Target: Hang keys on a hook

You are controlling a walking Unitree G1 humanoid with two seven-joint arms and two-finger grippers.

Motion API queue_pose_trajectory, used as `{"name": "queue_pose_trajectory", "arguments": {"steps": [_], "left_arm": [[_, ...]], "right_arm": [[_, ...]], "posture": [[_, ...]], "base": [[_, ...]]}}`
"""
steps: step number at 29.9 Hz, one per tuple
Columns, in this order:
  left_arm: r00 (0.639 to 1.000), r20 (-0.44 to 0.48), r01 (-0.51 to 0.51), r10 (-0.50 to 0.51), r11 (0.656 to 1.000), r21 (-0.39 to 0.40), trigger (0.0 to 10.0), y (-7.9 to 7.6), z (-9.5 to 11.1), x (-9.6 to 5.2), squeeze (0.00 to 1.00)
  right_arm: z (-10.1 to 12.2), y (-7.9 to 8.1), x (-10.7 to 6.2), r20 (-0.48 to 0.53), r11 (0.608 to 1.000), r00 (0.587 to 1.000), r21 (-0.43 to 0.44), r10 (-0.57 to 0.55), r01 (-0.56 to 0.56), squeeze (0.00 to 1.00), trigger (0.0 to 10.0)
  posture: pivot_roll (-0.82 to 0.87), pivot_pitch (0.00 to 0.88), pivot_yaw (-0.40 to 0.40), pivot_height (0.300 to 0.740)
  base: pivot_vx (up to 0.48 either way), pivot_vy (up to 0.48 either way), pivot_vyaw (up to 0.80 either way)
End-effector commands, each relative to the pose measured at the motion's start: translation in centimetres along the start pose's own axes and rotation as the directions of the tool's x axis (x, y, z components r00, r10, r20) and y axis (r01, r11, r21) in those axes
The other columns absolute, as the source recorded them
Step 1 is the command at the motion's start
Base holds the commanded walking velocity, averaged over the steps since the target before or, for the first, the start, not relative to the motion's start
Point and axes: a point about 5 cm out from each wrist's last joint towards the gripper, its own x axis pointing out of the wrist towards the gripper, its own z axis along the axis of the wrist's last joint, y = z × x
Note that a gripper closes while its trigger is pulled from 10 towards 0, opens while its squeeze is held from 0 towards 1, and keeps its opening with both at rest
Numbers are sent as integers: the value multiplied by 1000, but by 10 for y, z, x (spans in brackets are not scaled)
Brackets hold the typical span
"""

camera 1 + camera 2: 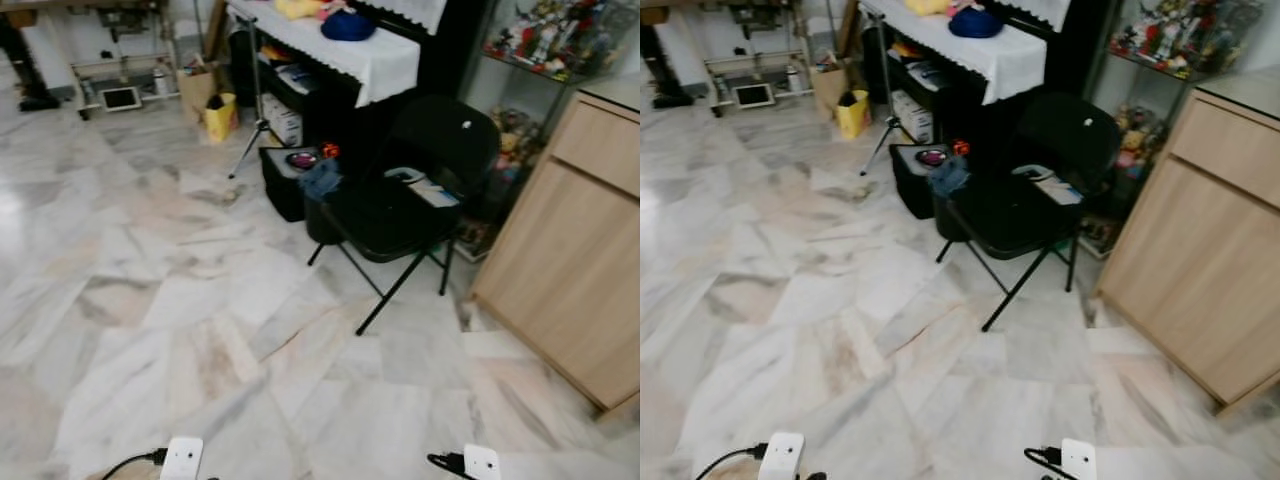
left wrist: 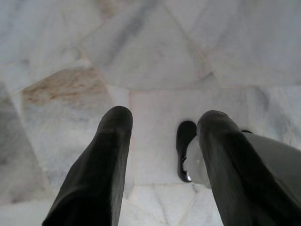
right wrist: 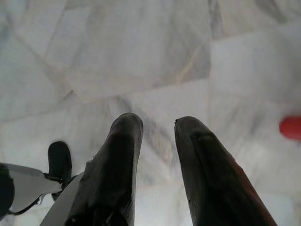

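Observation:
Both arms hang low over the marble floor (image 1: 150, 300). My left gripper (image 2: 165, 117) points down at the pale tiles, its two black fingers (image 2: 101, 169) set wide apart with nothing between them. My right gripper (image 3: 158, 123) also points at the floor, with a narrower gap between its fingers and nothing in it. The white wrist ends of the left arm (image 1: 182, 458) and the right arm (image 1: 480, 462) show at the bottom edge of the left eye view. A small red object (image 3: 291, 127) lies on the floor near the right gripper.
A black folding chair (image 1: 400, 210) with small items on its seat stands ahead to the right. A wooden cabinet (image 1: 570, 260) is at the far right. Behind are a white-clothed table (image 1: 340, 45), a black box (image 1: 285, 185), a yellow bag (image 1: 220, 115) and a toy shelf (image 1: 560, 35).

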Motion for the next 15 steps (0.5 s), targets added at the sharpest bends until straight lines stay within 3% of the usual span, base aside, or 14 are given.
{"name": "queue_pose_trajectory", "arguments": {"steps": [1,8,13,15], "left_arm": [[1000,-3,8,-8,1000,1,10000,-3,-1,0,0],[1000,4,7,-7,1000,-4,10000,-7,-1,0,0],[1000,8,7,-7,1000,1,10000,-8,-1,0,0],[1000,7,-4,4,1000,-27,10000,-8,-2,0,0]], "right_arm": [[1,-4,0,3,1000,1000,8,-14,14,0,10000],[2,-7,0,8,1000,1000,7,-22,22,0,10000],[3,-7,0,8,1000,1000,4,-23,22,0,10000],[3,-8,-1,8,1000,1000,5,-24,24,0,10000]], "posture": [[135,0,-79,740],[130,0,-97,740],[126,0,-99,740],[126,0,-99,740]], "base": [[0,0,-706],[0,0,-705],[0,-419,-705],[0,0,-703]]}}
